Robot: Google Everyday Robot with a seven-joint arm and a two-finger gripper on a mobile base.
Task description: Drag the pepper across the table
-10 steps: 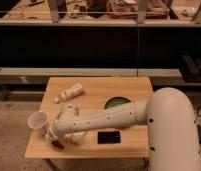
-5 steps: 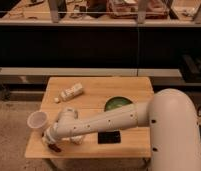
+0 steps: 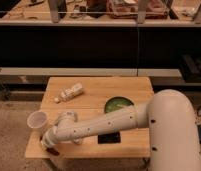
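Observation:
The pepper (image 3: 54,150) is a small dark red shape lying at the front left edge of the light wooden table (image 3: 99,90). My gripper (image 3: 48,144) is at the end of the white arm (image 3: 99,125), which reaches from the right across the table's front. It is low over the table and right at the pepper, partly covering it. It is closed on the pepper.
A white cup (image 3: 37,121) stands at the left edge, just behind the gripper. A green bowl (image 3: 118,104) sits right of centre. A black flat rectangle (image 3: 108,138) lies near the front edge. A pale bottle-like object (image 3: 71,92) lies at the back left.
The gripper has moved toward the front left corner of the table. The pepper has shifted with it, closer to the front edge.

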